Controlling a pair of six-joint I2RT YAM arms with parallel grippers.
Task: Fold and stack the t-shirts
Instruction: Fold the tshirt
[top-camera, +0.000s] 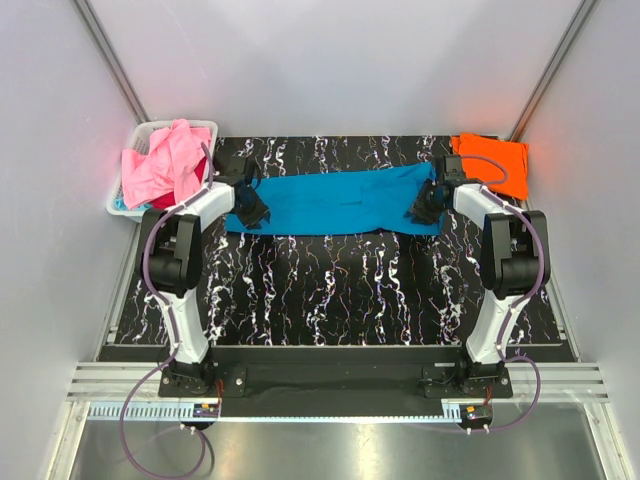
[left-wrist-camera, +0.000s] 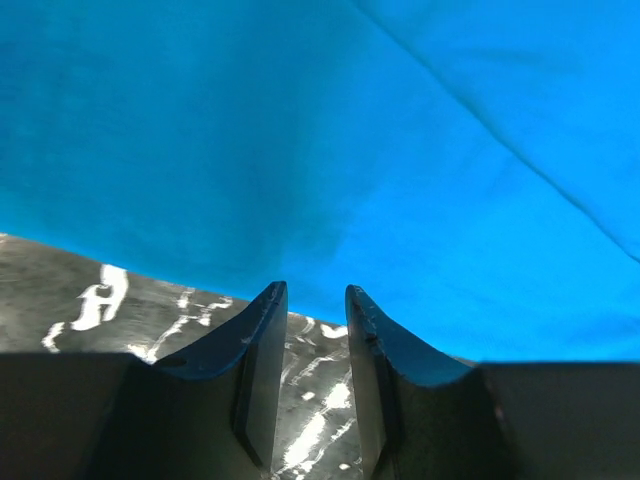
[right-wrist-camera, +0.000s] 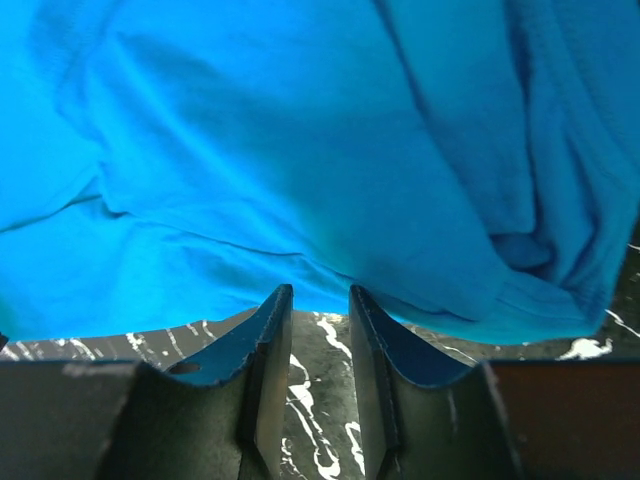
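1. Black marbled table (top-camera: 330, 300), one, lying under the teal-blue t-shirt (top-camera: 335, 202).
2. Teal-blue t-shirt, one: laid out as a long flat band, seemingly already folded lengthwise. Likely mid-fold, with the crosswise fold not yet made.
3. Pink t-shirt (top-camera: 165, 165), one: crumpled and unfolded just beyond the teal-blue t-shirt's left end, heaped over a white basket (top-camera: 200, 124), one.
4. Orange t-shirt (top-camera: 490, 160), one: folded flat just beyond the teal-blue t-shirt's right end, probably the start of the stack.
5. Red t-shirt (top-camera: 162, 203), one, showing only as a sliver under the pink, left of the teal-blue t-shirt.
6. Left gripper (left-wrist-camera: 315, 292), one: at the teal-blue t-shirt's left end, fingers narrowly apart at the near hem, clamping nothing.
7. Right gripper (right-wrist-camera: 320, 292), one: at the teal-blue t-shirt's right end, likewise slightly parted, with bare table between the fingers.
8. Next, probably: slide under the hem at both ends, pinch, then carry one end over the other, keeping the edges level.
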